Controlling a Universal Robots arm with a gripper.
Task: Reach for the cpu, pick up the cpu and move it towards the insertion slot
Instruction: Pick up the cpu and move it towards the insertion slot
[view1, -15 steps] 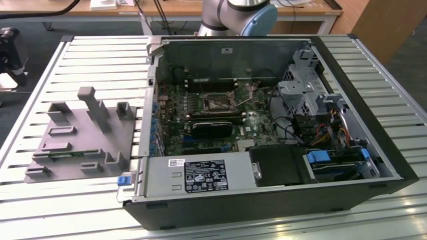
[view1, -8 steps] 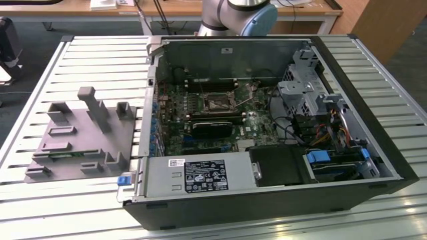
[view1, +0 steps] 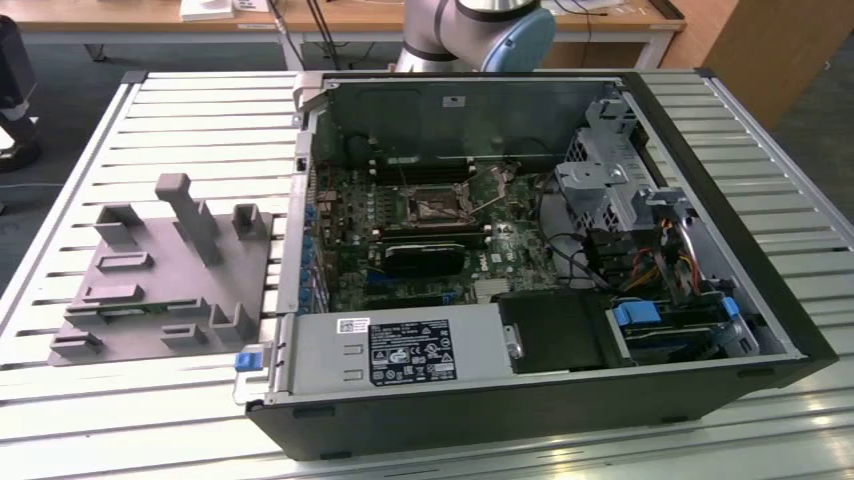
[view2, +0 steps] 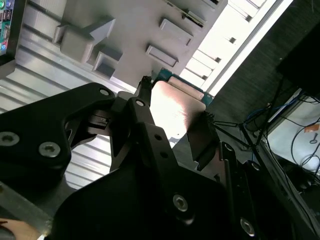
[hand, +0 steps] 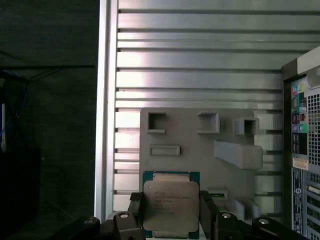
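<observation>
Silver-grey arm (view1: 434, 25), blue joint cap (view1: 518, 38), black tool (view2: 175, 102), silver screws (view2: 180, 202)

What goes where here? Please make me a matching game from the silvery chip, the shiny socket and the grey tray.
Things:
1. silvery square cpu
2. silver-framed square insertion slot
3. grey plastic tray

Places:
a. on the slatted metal table, beside the case
b. inside the open black computer case
c. gripped in the black claw

Pairs: 1-c, 2-b, 3-a
</observation>
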